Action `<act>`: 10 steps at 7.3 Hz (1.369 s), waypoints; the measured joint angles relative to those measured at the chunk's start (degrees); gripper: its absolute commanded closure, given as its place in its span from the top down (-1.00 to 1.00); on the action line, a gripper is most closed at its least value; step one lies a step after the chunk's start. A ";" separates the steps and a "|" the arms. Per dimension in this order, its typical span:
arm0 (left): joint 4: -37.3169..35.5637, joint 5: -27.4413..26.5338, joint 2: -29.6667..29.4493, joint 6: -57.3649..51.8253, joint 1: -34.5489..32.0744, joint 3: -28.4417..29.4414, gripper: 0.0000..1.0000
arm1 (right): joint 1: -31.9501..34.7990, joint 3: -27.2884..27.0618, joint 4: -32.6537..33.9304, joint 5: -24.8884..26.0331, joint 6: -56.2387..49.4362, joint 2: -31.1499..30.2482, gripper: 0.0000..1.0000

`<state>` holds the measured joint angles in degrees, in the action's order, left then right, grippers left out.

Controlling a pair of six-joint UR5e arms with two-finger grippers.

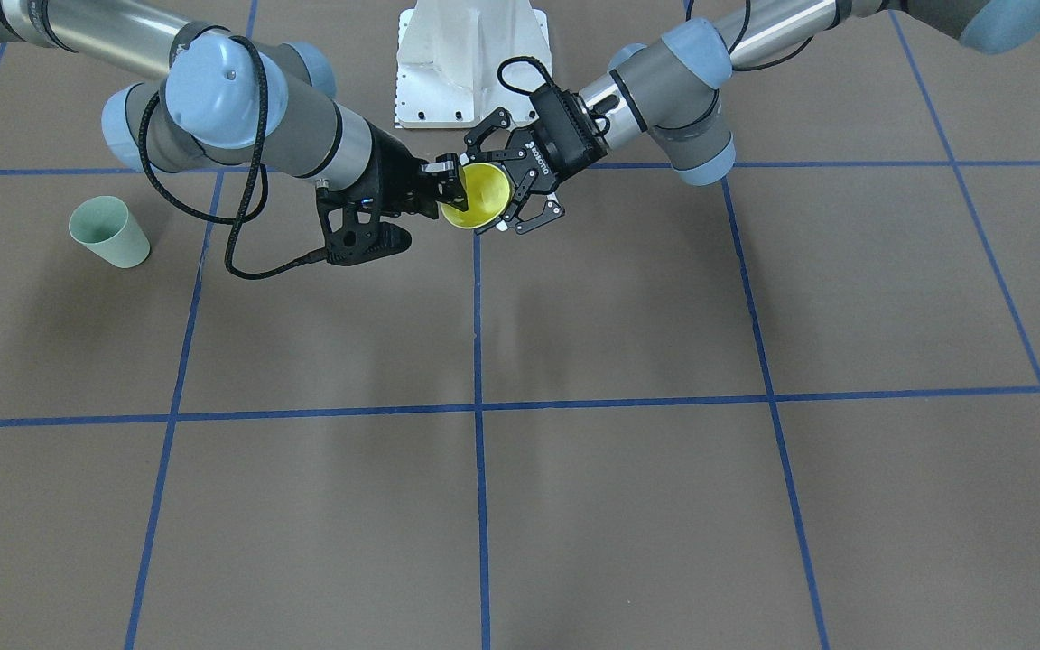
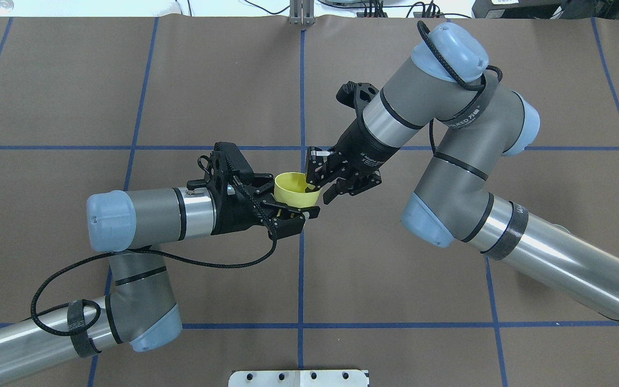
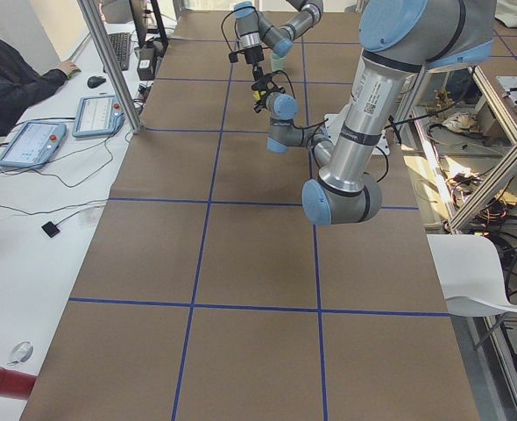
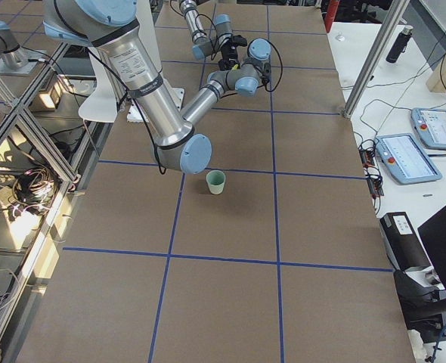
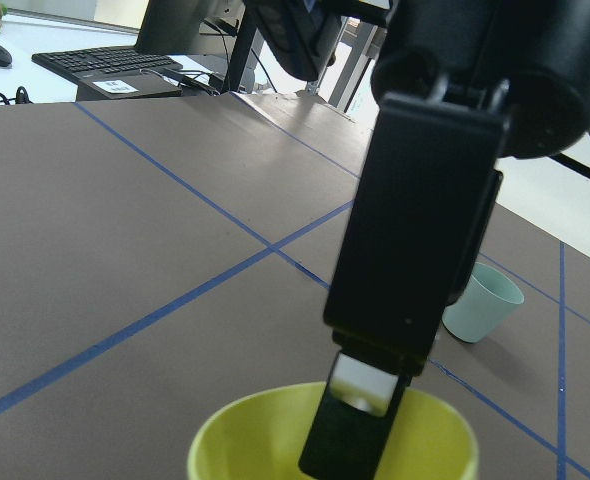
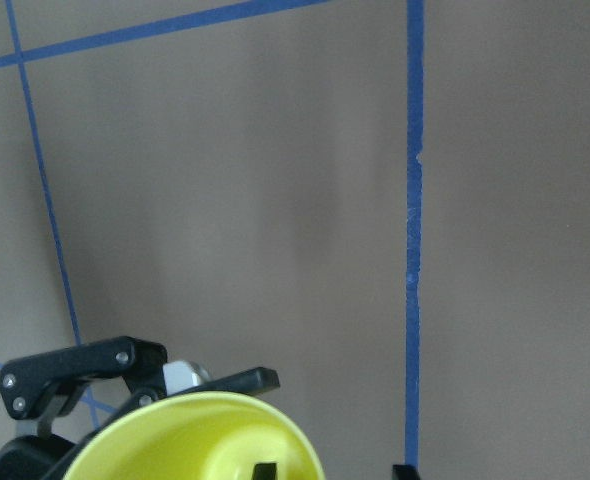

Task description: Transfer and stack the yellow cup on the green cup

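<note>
The yellow cup (image 1: 482,197) hangs tilted in the air over the table's middle, near the robot's base. My right gripper (image 1: 450,185) is closing on its rim, with one finger inside the cup, as the left wrist view (image 5: 360,400) shows. My left gripper (image 1: 487,188) is closed on the cup, and its fingers stand on either side of the cup's body (image 2: 294,194). The green cup (image 1: 111,232) stands upright on the table on my right side, apart from both grippers. It also shows in the exterior right view (image 4: 216,181) and the left wrist view (image 5: 483,302).
The brown table cover has blue tape grid lines (image 1: 478,406). The white robot base plate (image 1: 470,63) sits behind the grippers. Operator desks with tablets (image 4: 404,157) and a keyboard line the table's far side.
</note>
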<state>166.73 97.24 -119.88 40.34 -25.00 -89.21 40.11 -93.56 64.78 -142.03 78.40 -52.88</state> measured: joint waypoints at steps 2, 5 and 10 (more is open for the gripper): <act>0.00 0.03 -0.01 0.00 -0.01 0.00 -1.00 | 0.00 -0.03 -0.02 0.00 0.00 0.08 -0.66; -0.01 0.06 0.00 0.73 0.02 0.00 0.85 | -0.03 -0.10 -0.09 0.06 -0.02 0.17 -1.00; -0.10 -0.13 -0.16 4.05 -0.23 -1.54 1.00 | 0.54 -1.27 -0.43 2.03 -0.02 -1.26 -1.00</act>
<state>166.63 97.10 -120.04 44.39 -25.22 -90.75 40.64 -94.83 64.35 -140.00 78.38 -54.15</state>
